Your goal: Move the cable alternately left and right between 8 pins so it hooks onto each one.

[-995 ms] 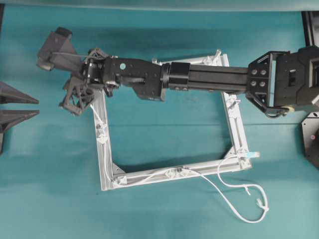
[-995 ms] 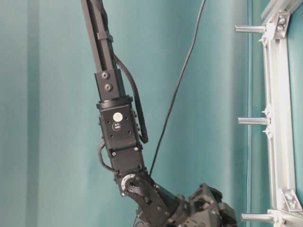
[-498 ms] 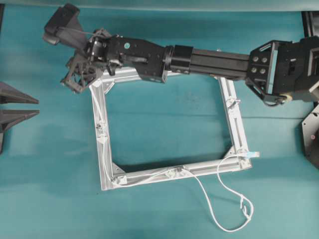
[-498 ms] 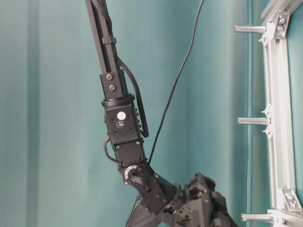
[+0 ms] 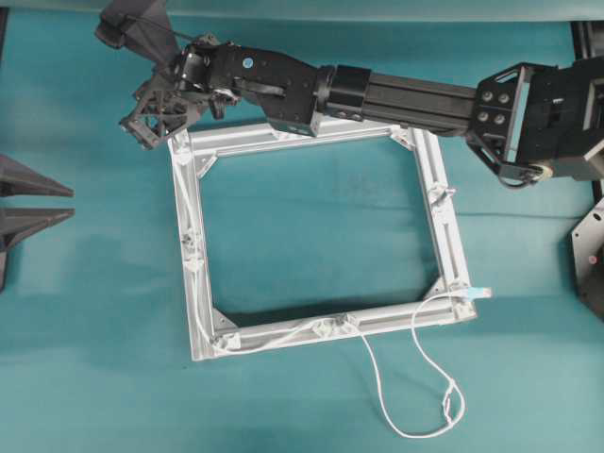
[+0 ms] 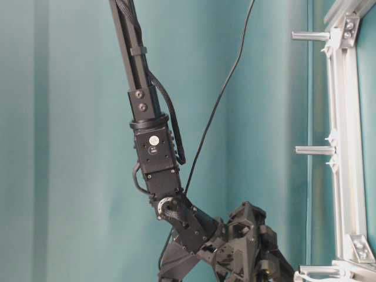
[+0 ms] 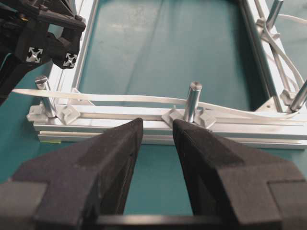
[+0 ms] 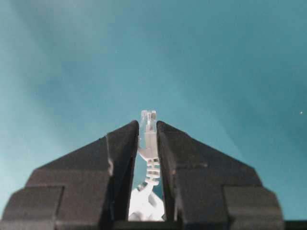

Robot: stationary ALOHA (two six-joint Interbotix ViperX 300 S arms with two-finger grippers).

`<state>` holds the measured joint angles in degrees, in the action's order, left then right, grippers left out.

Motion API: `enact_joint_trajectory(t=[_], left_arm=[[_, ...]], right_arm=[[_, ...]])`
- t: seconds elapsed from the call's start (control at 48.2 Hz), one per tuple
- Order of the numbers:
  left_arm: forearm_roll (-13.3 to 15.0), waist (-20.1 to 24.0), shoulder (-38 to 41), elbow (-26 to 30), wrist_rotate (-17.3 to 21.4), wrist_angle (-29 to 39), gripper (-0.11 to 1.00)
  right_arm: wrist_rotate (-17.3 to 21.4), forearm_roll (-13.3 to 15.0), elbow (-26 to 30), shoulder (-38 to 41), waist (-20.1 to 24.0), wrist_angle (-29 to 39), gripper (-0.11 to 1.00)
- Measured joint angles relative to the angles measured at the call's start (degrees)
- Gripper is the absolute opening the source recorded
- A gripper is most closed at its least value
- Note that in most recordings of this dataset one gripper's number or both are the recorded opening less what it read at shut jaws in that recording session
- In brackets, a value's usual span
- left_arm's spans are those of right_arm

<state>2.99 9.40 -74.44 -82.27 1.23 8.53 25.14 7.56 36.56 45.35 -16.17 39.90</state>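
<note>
Clamped tight on the cable's clear plug end, the right gripper (image 8: 147,143) has its two black fingers (image 8: 122,158) pinching the little connector so the tip pokes out just past them, with teal table behind. From overhead that same right gripper (image 5: 151,104) sits at the far left corner of the frame (image 5: 311,140), its long black arm reaching across the top bar from the right side of the view. On the table-level camera the gripper (image 6: 247,252) hangs close beside the frame's end, tilted. The left gripper (image 7: 157,139) has its jaws apart with a narrow gap and nothing between them, hovering just outside the frame's left bar and facing one of the pins (image 7: 193,101). The cable (image 5: 415,377) runs from the pale blue tab (image 5: 479,294) at the near right corner, loops out loose onto the table below the frame, comes back in at the middle of the near bar, goes along it to the near left corner and then up the left bar toward the gripper. In the left wrist view the cable (image 7: 120,98) stretches as a flat white strand past two pins, passing behind the middle one, apparently touching it.
</note>
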Motion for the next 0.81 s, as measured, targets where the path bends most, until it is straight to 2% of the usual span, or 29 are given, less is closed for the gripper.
enact_joint_trajectory(t=[0.187, 0.415, 0.539, 0.684, 0.808], left_arm=[[0.0, 0.0, 0.0, 0.0, 0.0, 0.0, 0.44], [0.0, 0.0, 0.0, 0.0, 0.0, 0.0, 0.44], [0.0, 0.0, 0.0, 0.0, 0.0, 0.0, 0.44], [0.0, 0.0, 0.1, 0.0, 0.0, 0.0, 0.44], [0.0, 0.0, 0.0, 0.0, 0.0, 0.0, 0.44]], right_arm=[[1.8, 0.3, -4.3, -0.7, 0.2, -0.9, 0.16], [5.7, 0.8, -14.0, -6.0, 0.4, -4.7, 0.16], [9.6, 2.8, -19.2, -8.7, 0.7, -6.3, 0.16], [14.9, 7.1, -23.7, -12.1, 2.4, -6.8, 0.16], [18.1, 9.7, -26.6, -14.4, 4.0, -7.4, 0.16]])
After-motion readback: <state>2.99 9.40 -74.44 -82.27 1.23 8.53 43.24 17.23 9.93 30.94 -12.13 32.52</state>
